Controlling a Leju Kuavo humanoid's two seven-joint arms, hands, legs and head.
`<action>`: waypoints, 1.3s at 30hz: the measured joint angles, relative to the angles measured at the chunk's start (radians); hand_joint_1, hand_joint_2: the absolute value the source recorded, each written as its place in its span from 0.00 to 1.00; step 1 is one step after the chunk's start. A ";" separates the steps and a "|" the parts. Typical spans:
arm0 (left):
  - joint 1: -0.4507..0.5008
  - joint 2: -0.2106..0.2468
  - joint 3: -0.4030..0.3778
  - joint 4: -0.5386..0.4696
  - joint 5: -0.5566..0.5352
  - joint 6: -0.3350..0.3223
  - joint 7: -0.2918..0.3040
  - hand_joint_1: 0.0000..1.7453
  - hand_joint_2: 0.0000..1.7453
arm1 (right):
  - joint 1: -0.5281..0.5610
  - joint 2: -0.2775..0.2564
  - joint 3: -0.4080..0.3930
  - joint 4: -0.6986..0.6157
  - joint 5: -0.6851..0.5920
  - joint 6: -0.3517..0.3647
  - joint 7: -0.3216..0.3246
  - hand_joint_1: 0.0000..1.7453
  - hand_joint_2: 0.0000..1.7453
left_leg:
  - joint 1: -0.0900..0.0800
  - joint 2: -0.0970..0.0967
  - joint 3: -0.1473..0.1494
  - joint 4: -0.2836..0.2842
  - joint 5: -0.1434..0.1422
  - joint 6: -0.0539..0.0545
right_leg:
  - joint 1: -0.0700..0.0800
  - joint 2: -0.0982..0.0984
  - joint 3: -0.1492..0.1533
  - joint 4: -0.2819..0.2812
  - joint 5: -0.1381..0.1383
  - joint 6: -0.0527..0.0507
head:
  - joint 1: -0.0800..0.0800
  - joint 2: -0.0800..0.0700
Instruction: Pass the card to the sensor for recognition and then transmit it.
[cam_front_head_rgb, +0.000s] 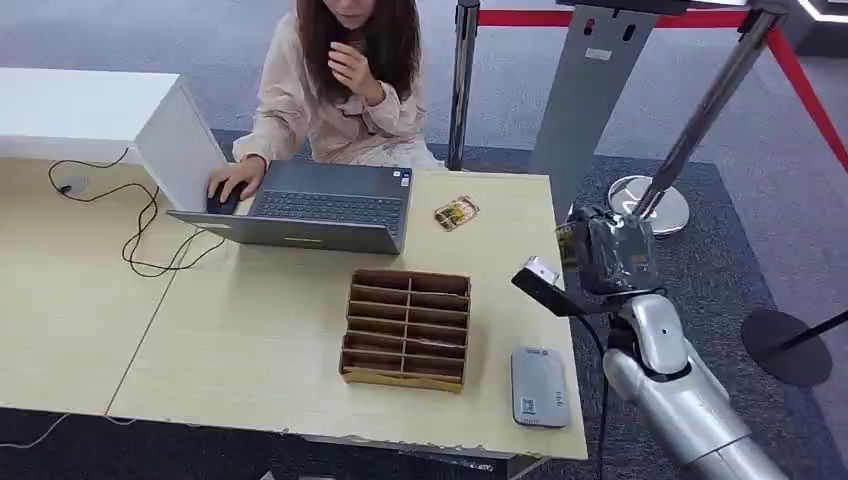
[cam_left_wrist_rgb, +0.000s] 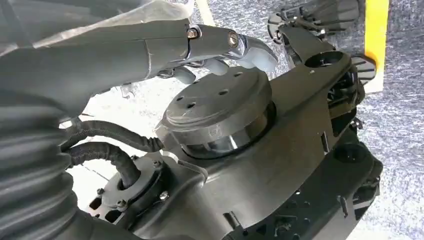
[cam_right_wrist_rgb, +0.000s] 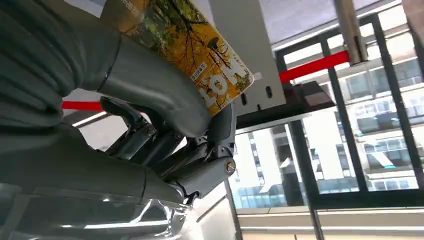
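My right hand (cam_front_head_rgb: 610, 252) is raised beside the table's right edge, its wrist wrapped in clear plastic. It pinches a yellow card (cam_right_wrist_rgb: 200, 45) printed with autumn trees between the thumb (cam_right_wrist_rgb: 150, 80) and the dark fingers (cam_right_wrist_rgb: 200, 160); the card's edge (cam_front_head_rgb: 567, 244) shows at the hand's left side. The grey card sensor (cam_front_head_rgb: 540, 387) lies flat on the table near its front right corner, below and left of the hand. A second yellow card (cam_front_head_rgb: 456, 213) lies on the table by the laptop. My left hand (cam_left_wrist_rgb: 220, 50) hangs beside my body, fingers stretched and holding nothing.
A brown slotted organiser box (cam_front_head_rgb: 407, 328) sits mid-table, left of the sensor. A person sits at a grey laptop (cam_front_head_rgb: 320, 206) at the far side. A black cable (cam_front_head_rgb: 140, 235) loops at the left. Barrier posts (cam_front_head_rgb: 655, 195) and a grey stand (cam_front_head_rgb: 590, 90) stand right of the table.
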 joint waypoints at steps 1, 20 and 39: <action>0.000 0.000 0.000 0.000 0.000 0.000 0.001 0.00 1.00 | 0.002 -0.007 -0.004 0.002 0.005 0.000 0.003 1.00 1.00 | 0.000 0.000 0.000 0.000 0.000 0.000 | 0.000 0.000 0.000 0.000 0.000 0.000 | 0.000 0.000; -0.001 0.000 -0.003 -0.003 0.018 0.005 0.008 0.00 1.00 | 0.106 -0.064 -0.033 0.020 -0.001 0.040 0.075 1.00 1.00 | 0.000 0.000 0.000 0.000 0.000 0.000 | 0.000 0.000 0.000 0.000 0.000 0.000 | 0.000 0.000; -0.001 0.001 -0.004 -0.005 0.038 0.015 0.007 0.00 1.00 | 0.200 -0.078 -0.043 -0.102 -0.106 0.142 0.092 1.00 1.00 | 0.000 0.000 0.000 0.000 0.000 0.000 | 0.000 0.000 0.000 0.000 0.000 0.000 | 0.000 0.000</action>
